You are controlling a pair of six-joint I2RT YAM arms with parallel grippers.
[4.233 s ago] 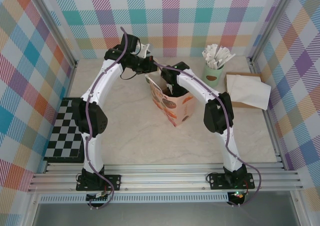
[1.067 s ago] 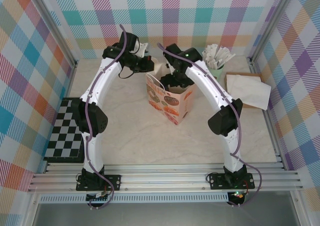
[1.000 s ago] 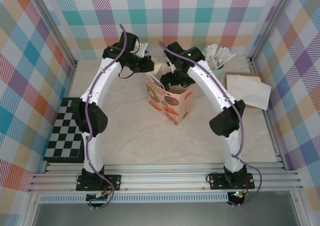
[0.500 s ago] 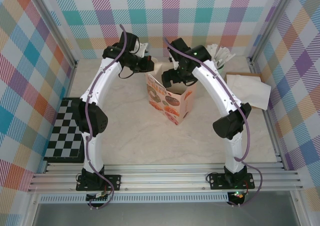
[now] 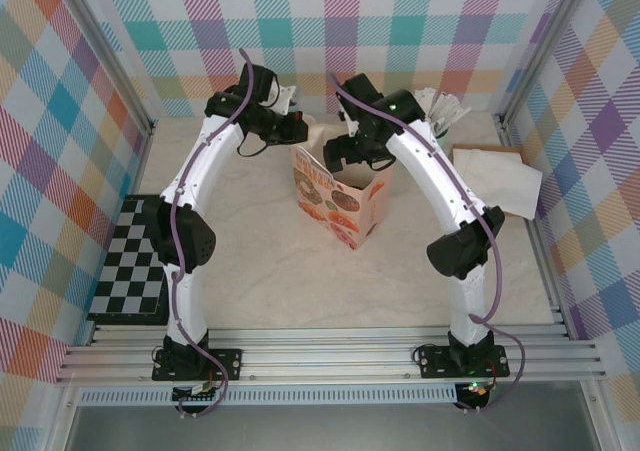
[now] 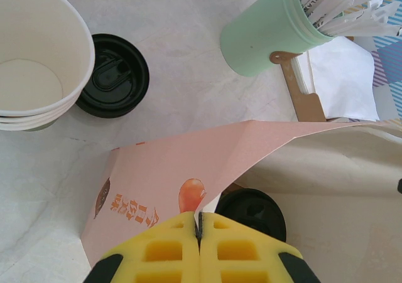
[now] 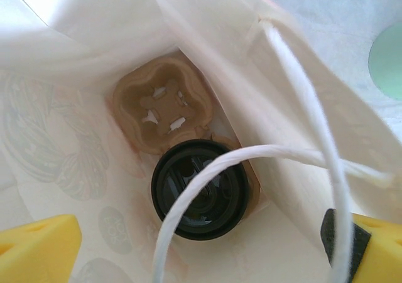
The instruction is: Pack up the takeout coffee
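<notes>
We have the coffee in the bag; the release looks done.
The takeout coffee (image 7: pixel 200 190) sits lidded in the cardboard carrier (image 7: pixel 160 107) at the bottom of the paper bag (image 5: pixel 340 203). Our right end effector (image 7: pixel 201 242) hangs above it, wide open and empty, while the left end effector (image 6: pixel 199 223) is clamped on the bag's rim. Next, we judge, the right arm must lift clear of the string handle (image 7: pixel 314 107).

The bag (image 6: pixel 188 160) is carrying a short line of orange characters on its pink flap, beside a brown oval picture. They are lying tilted and are possibly Chinese, but too blurred to read. The sachets (image 6: pixel 342 7) are showing dark print, too small to make out.
</notes>
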